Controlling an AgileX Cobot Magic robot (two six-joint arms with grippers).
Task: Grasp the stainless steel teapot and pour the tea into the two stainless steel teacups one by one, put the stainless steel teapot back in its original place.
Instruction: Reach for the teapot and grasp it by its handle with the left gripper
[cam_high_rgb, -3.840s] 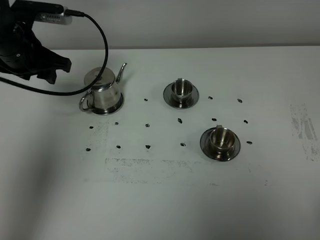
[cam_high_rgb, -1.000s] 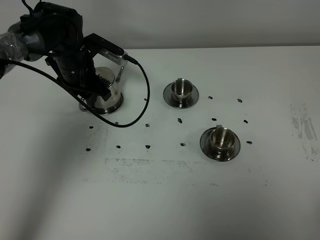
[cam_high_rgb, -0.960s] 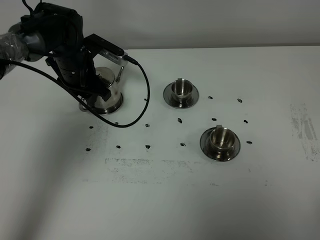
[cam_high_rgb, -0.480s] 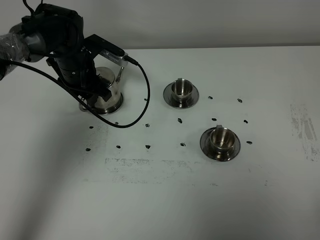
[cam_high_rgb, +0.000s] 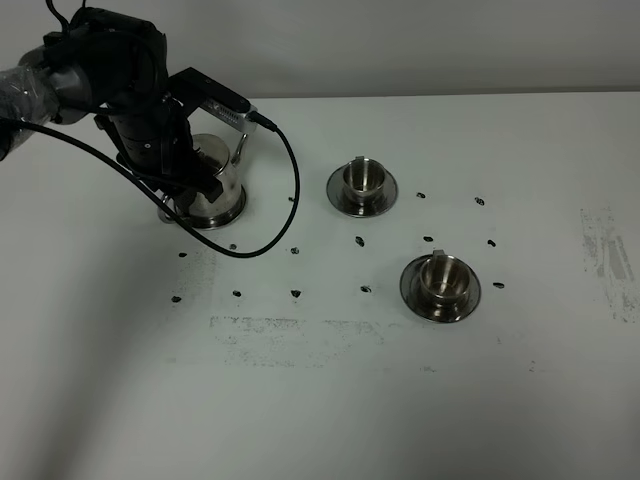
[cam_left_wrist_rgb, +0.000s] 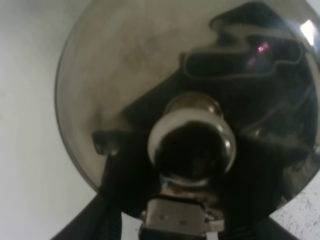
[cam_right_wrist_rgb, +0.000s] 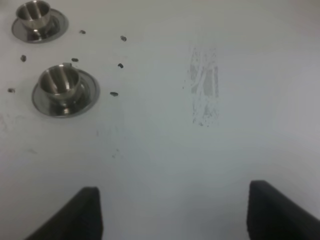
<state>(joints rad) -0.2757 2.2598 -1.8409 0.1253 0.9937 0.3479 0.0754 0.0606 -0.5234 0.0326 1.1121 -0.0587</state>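
At the far left of the tabletop (cam_high_rgb: 330, 400), the left pincer (cam_high_rgb: 192, 188) is placed over the lid of the stainless steel teapot (cam_high_rgb: 226, 192); whether its jaws are clamped on the lid knob cannot be told. The teapot is seen upright, its spout pointed far-right. To its right, the far teacup (cam_high_rgb: 363, 177) and the near teacup (cam_high_rgb: 440, 278) are each set on a saucer. The right pincer (cam_right_wrist_rgb: 175, 212) is held apart over bare tabletop.

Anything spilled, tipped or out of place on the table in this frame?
Nothing stands out. The teapot stands upright, the far teacup and the near teacup sit upright, and no liquid shows on the table. The dark specks and the scuffed patch look like surface wear, not spills.
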